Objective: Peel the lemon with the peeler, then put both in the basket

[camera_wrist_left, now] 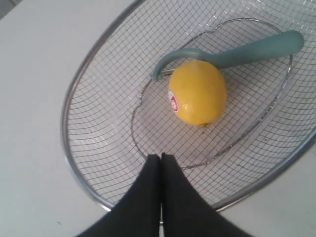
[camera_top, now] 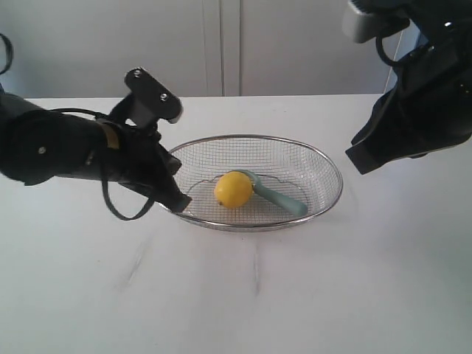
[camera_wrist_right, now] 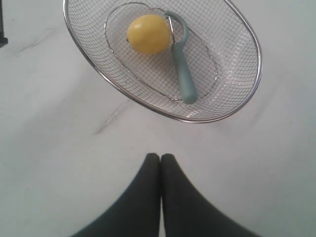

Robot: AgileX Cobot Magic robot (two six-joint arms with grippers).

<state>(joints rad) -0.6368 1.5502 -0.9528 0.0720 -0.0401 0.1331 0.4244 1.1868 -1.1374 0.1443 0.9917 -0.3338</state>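
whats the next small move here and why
Probably back the left gripper away from the basket: the lemon and peeler lie inside it, and this one and the right gripper are shut, empty. The lemon's skin looks whole, though.

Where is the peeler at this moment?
In the exterior view the peeler lies inside the basket, right of centre, its head curving beside the lemon.

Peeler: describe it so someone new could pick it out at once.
Find the wire-mesh basket on the white table. Two things lie inside: a yellow lemon and the peeler. The peeler is the slim pale-teal one whose hooked head curves beside the lemon.
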